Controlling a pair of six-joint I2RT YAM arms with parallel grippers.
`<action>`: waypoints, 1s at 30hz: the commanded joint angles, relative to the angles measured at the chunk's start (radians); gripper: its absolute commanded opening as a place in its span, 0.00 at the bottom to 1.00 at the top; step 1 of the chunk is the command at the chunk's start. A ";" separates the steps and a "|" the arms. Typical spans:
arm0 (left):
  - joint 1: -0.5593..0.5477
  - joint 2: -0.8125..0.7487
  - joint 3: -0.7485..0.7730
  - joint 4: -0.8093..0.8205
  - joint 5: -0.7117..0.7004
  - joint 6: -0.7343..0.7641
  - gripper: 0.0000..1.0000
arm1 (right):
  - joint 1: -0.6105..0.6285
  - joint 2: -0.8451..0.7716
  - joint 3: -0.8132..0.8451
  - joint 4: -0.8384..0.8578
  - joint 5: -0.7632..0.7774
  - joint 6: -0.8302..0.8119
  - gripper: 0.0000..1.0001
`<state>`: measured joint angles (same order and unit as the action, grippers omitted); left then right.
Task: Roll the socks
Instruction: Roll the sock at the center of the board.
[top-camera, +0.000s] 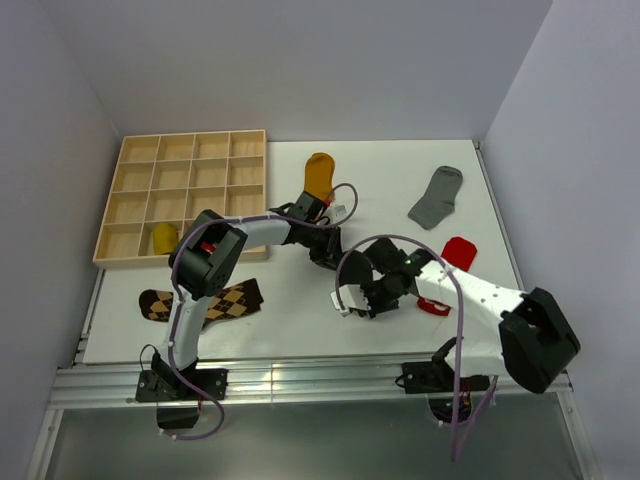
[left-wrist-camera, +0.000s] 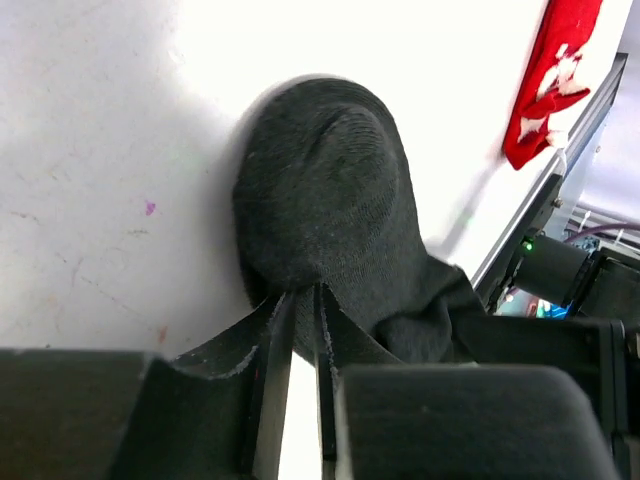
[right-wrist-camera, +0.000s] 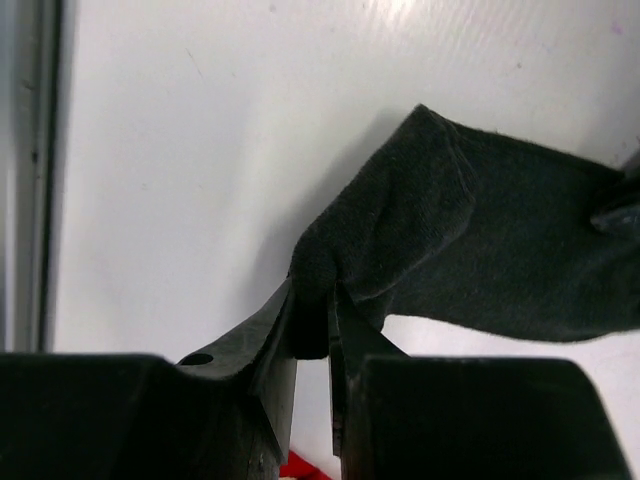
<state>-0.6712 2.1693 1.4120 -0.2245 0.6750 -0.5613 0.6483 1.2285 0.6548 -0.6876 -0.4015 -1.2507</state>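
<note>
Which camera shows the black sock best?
The left wrist view: the black sock fills it, bunched and pinched. The right wrist view shows one pinched end; from the top, the arms mostly hide it.

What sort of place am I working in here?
Probably a lab robot test cell: plain pale walls box in a white tabletop, a ribbed aluminium rail edges the near side, and a light wooden grid tray sits with a flat grey fabric sock as props.
</note>
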 joint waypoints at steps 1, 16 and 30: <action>0.005 0.032 0.016 0.011 -0.110 0.026 0.20 | -0.006 0.110 0.114 -0.205 -0.100 -0.001 0.16; 0.001 -0.089 -0.099 0.217 -0.196 -0.014 0.17 | -0.278 0.716 0.534 -0.713 -0.267 -0.194 0.14; -0.007 -0.308 -0.300 0.441 -0.296 0.003 0.33 | -0.342 0.787 0.602 -0.753 -0.303 -0.174 0.16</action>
<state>-0.6701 1.9545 1.1137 0.1295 0.4431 -0.6025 0.3134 2.0331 1.2407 -1.3354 -0.7052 -1.4166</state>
